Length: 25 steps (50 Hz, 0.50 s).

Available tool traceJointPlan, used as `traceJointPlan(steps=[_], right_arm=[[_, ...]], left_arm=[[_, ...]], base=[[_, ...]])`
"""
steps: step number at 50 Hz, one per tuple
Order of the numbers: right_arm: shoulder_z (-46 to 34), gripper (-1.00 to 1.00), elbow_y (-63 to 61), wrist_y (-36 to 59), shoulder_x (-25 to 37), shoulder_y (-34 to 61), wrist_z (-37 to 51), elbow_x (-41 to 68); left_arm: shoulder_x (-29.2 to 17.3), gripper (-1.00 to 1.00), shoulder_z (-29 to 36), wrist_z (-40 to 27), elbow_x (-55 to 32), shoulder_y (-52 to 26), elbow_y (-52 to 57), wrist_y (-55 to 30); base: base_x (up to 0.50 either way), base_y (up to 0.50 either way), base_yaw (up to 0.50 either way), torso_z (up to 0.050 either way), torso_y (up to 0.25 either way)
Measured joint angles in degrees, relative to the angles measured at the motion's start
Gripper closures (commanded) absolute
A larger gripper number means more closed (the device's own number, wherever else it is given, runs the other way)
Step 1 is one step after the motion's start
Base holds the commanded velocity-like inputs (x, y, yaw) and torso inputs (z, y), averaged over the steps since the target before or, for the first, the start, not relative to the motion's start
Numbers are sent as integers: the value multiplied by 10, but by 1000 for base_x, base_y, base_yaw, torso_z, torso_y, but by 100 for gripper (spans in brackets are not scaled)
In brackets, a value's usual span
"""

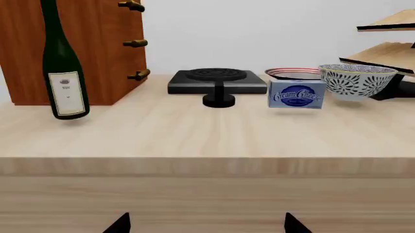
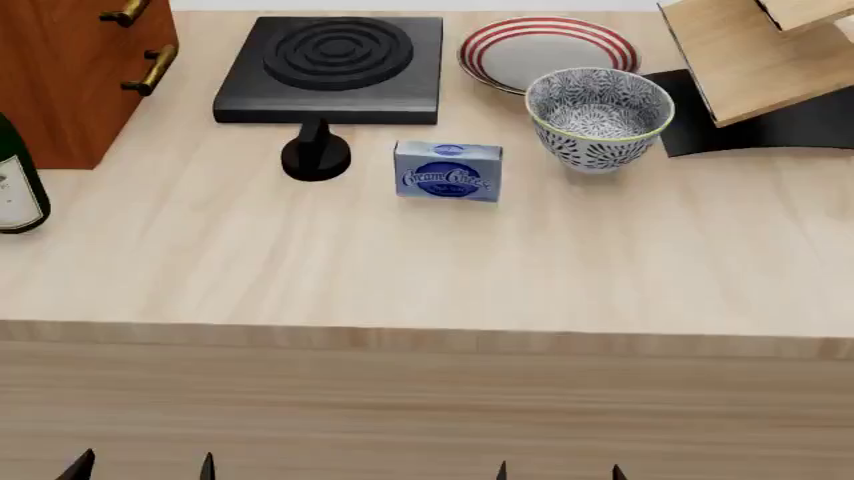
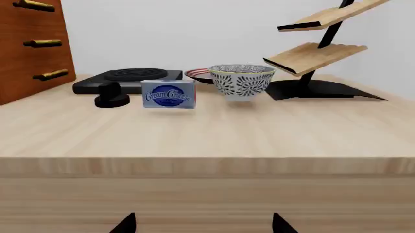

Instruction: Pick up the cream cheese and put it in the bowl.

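Note:
The cream cheese (image 2: 449, 171), a small blue and white box, stands on the wooden counter next to the bowl (image 2: 599, 115), a deep white bowl with a dark-blue leafy pattern. The box (image 1: 296, 94) and the bowl (image 1: 356, 80) are apart, as the right wrist view also shows for the cream cheese (image 3: 168, 93) and bowl (image 3: 242, 80). My left gripper (image 2: 142, 466) and right gripper (image 2: 559, 470) hang below the counter's front edge, far from both objects. Only the fingertips show. The left gripper (image 1: 207, 224) and right gripper (image 3: 202, 223) are open with nothing between the fingers.
A black stove plate (image 2: 334, 66) and its black knob (image 2: 316, 155) sit left of the box. A red-striped plate (image 2: 547, 50) lies behind the bowl. A wine bottle (image 1: 63, 65) and a wooden cabinet (image 2: 74, 70) stand at the left, a wooden shelf rack (image 3: 321, 58) at the right.

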<state>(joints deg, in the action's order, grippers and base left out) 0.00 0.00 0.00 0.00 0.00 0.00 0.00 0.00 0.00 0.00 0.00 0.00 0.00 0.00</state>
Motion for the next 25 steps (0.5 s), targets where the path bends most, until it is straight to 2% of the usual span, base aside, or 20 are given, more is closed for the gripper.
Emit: traceJointPlan(steps=[13, 25], right_arm=[[-21, -100, -19, 25, 17, -1, 16, 5], [-39, -100, -75, 106, 38, 12, 26, 8]], left_arm=[[-14, -100, 17, -15, -11, 3, 12, -11], [-30, -100, 34, -27, -28, 0, 66, -60]], base=[[0, 0, 0, 0, 0], [0, 0, 0, 0, 0]])
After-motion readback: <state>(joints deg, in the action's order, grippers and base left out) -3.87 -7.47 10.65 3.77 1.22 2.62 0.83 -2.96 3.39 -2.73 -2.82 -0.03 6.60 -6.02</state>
